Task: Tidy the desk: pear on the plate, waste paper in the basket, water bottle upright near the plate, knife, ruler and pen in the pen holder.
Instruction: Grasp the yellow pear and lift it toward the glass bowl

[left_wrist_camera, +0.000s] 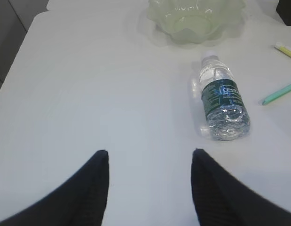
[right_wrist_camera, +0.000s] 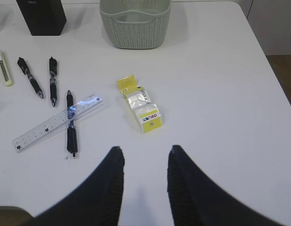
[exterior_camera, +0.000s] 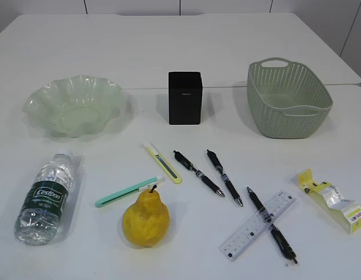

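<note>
Nothing placed yet. Both grippers, left (left_wrist_camera: 149, 157) and right (right_wrist_camera: 145, 155), open, empty. Next likely: right descends on paper (right_wrist_camera: 141, 110), centre frame.

left jaws: matte black, ribbed, tapered | right jaws: same

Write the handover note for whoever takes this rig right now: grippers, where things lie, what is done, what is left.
Left gripper: open, empty, above bare desk short of the water bottle.
Right gripper: open, empty, just short of the waste paper.
Done: nothing yet.
Left:
- pear stands on the desk; goes on the plate, far left.
- water bottle lies on its side; stand it near the plate.
- waste paper goes in the basket, far right.
- two knives, three pens and the ruler, which crosses the third pen, go in the pen holder.
</note>
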